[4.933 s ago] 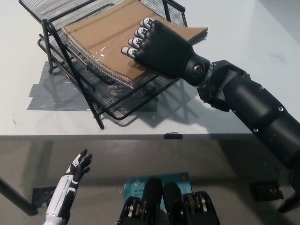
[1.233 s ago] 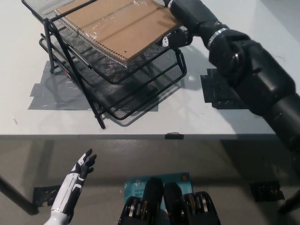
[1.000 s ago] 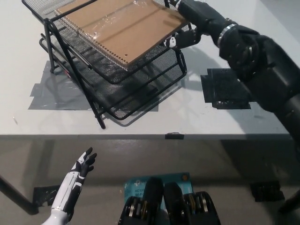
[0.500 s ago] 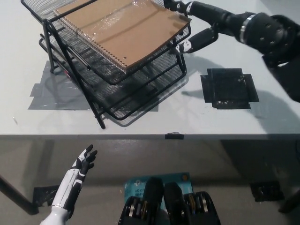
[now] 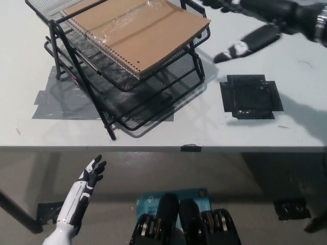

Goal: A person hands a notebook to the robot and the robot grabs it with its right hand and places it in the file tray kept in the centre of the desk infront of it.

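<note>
- Left hand [image 5: 88, 176], white, rests nearest of all, below the tabletop's [image 5: 168, 130] front edge and well short of the file tray [image 5: 145, 97], its fingers spread and holding nothing.
- On the tabletop, grey tape [image 5: 53, 99] lies under the file tray's left side, and a black taped patch [image 5: 250, 96] sits to the tray's right, apart from it.
- The notebook [image 5: 135, 31] lies in the file tray's top tier, brown cover up, spiral binding along its near-left edge.
- Its right corner juts past the tray's rim, so the placing looks done but not squarely seated.
- Right hand [image 5: 255, 25], black, is farthest, up at the right of the file tray and clear of the notebook, fingers apart and empty.
- Risk: if that arm swings across the tray while pulling away, a finger could catch the jutting corner and drag the notebook askew or off the tier.
- The tray is light wire mesh; a knock could also shift it, though the tape probably helps hold it.
</note>
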`<state>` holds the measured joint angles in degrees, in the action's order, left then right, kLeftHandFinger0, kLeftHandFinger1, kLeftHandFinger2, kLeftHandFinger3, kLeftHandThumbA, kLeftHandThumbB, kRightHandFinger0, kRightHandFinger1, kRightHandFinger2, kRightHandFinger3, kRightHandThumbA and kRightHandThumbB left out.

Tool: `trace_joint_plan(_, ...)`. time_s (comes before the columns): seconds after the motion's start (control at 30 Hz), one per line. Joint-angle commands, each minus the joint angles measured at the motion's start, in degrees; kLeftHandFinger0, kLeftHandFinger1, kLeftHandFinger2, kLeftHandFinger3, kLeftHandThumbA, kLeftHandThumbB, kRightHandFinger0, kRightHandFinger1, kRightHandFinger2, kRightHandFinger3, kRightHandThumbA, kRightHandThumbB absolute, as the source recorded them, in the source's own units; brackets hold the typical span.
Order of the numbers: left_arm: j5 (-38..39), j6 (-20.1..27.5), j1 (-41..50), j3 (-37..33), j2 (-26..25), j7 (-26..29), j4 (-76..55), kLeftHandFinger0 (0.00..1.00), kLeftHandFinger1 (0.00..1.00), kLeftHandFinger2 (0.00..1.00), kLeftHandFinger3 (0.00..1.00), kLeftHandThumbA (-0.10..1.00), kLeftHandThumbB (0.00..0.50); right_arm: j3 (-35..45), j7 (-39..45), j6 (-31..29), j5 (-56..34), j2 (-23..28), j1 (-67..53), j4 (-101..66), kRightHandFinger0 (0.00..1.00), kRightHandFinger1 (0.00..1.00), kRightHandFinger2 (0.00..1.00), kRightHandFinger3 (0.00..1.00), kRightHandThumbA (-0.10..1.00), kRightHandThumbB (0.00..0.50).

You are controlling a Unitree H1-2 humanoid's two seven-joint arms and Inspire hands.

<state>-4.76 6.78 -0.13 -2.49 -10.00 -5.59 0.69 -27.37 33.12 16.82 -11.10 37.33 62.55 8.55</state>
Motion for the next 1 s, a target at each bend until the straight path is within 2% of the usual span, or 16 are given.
trace_joint_plan(0.0, 0.53, 2.45, -2.07, 0.49, -1.58, -0.87, -3.70, 1.00, 1.00, 1.00, 1.00, 1.00, 0.050, 33.91, -9.43, 9.63, -25.91, 19.95, -12.99, -55.31, 1.00, 1.00, 1.00, 1.00, 1.00, 0.500)
trace_joint_plan(0.07, 0.65, 2.07, -1.40, 0.24, -1.37, -1.05, -4.18, 1.00, 1.00, 1.00, 1.00, 1.00, 0.052, 39.96, -17.35, 4.01, -26.14, 18.86, -27.31, -62.82, 1.00, 1.00, 1.00, 1.00, 1.00, 0.500)
trace_joint_plan(0.13, 0.81, 2.09, -1.03, 0.07, -1.20, -1.16, -4.29, 1.00, 1.00, 1.00, 1.00, 1.00, 0.057, 40.63, -18.45, -2.06, -26.89, 17.27, -33.68, -62.98, 1.00, 1.00, 1.00, 1.00, 1.00, 0.497)
trace_joint_plan(0.17, 1.00, 2.20, -0.92, 0.02, -1.12, -1.24, -4.29, 1.00, 1.00, 1.00, 1.00, 1.00, 0.062, 40.75, -19.58, -5.36, -26.26, 15.82, -37.28, -62.98, 1.00, 1.00, 1.00, 1.00, 1.00, 0.469)
trace_joint_plan(0.2, 1.45, 2.25, -0.39, -0.08, -1.14, -1.56, -4.53, 1.00, 1.00, 1.00, 1.00, 1.00, 0.072, 40.11, -20.54, -11.14, -23.11, 12.96, -43.33, -62.98, 1.00, 1.00, 1.00, 1.00, 1.00, 0.490)
trace_joint_plan(0.23, 1.84, 2.41, -0.08, -0.10, -1.15, -1.76, -4.53, 1.00, 1.00, 1.00, 1.00, 1.00, 0.085, 39.56, -20.32, -12.48, -21.88, 11.94, -45.34, -62.98, 1.00, 1.00, 1.00, 1.00, 1.00, 0.499)
trace_joint_plan(0.33, 2.58, 3.32, 0.63, -0.11, -0.96, -1.93, -4.24, 1.00, 1.00, 1.00, 1.00, 1.00, 0.092, 36.60, -22.56, -14.24, -23.19, 7.41, -48.91, -62.98, 1.00, 1.00, 1.00, 1.00, 1.00, 0.495)
trace_joint_plan(0.37, 2.94, 3.61, 1.02, -0.12, -0.96, -2.09, -4.11, 1.00, 1.00, 1.00, 1.00, 1.00, 0.100, 34.28, -24.40, -16.14, -20.90, 1.50, -50.94, -62.98, 1.00, 1.00, 1.00, 1.00, 1.00, 0.473)
trace_joint_plan(0.4, 3.43, 3.47, 1.10, -0.06, -1.03, -2.35, -4.06, 1.00, 1.00, 1.00, 1.00, 1.00, 0.113, 32.89, -24.36, -16.82, -18.21, -3.21, -51.85, -62.98, 1.00, 1.00, 1.00, 1.00, 1.00, 0.412)
trace_joint_plan(0.43, 3.78, 3.37, 1.13, -0.01, -1.07, -2.53, -4.03, 1.00, 1.00, 1.00, 1.00, 1.00, 0.114, 31.96, -24.28, -17.28, -16.41, -6.46, -52.50, -62.98, 1.00, 1.00, 1.00, 1.00, 1.00, 0.407)
trace_joint_plan(0.47, 4.01, 3.68, 1.31, 0.03, -1.20, -2.67, -3.92, 1.00, 1.00, 1.00, 1.00, 1.00, 0.115, 31.01, -25.23, -15.11, -13.03, -11.78, -54.65, -62.98, 1.00, 1.00, 1.00, 1.00, 1.00, 0.469)
trace_joint_plan(0.57, 5.08, 4.79, 2.41, 0.09, -1.08, -2.99, -3.42, 1.00, 1.00, 1.00, 1.00, 1.00, 0.121, 29.62, -25.26, -11.79, -11.17, -18.82, -61.53, -59.87, 1.00, 1.00, 1.00, 1.00, 1.00, 0.500)
trace_joint_plan(0.67, 4.65, 6.22, 3.12, -0.11, -0.79, -2.62, -2.67, 1.00, 1.00, 1.00, 1.00, 1.00, 0.124, 29.04, -23.41, -14.20, -7.92, -22.78, -66.23, -54.86, 1.00, 1.00, 1.00, 1.00, 1.00, 0.500)
trace_joint_plan(0.77, 4.50, 7.19, 4.31, -0.24, -0.86, -2.49, -2.27, 1.00, 1.00, 1.00, 1.00, 1.00, 0.157, 28.83, -20.69, -15.93, -12.59, -28.08, -70.27, -46.95, 1.00, 1.00, 1.00, 1.00, 1.00, 0.447)
trace_joint_plan(0.93, 5.11, 8.33, 6.30, -0.31, -0.37, -2.58, -2.01, 1.00, 1.00, 1.00, 1.00, 1.00, 0.136, 29.73, -20.29, -18.79, -9.04, -36.88, -74.18, -35.89, 1.00, 1.00, 1.00, 1.00, 1.00, 0.440)
trace_joint_plan(0.97, 5.14, 8.05, 6.50, -0.30, -0.29, -2.56, -2.13, 1.00, 1.00, 1.00, 1.00, 1.00, 0.153, 29.77, -20.13, -19.15, -8.95, -37.56, -74.33, -34.21, 1.00, 1.00, 1.00, 1.00, 1.00, 0.455)
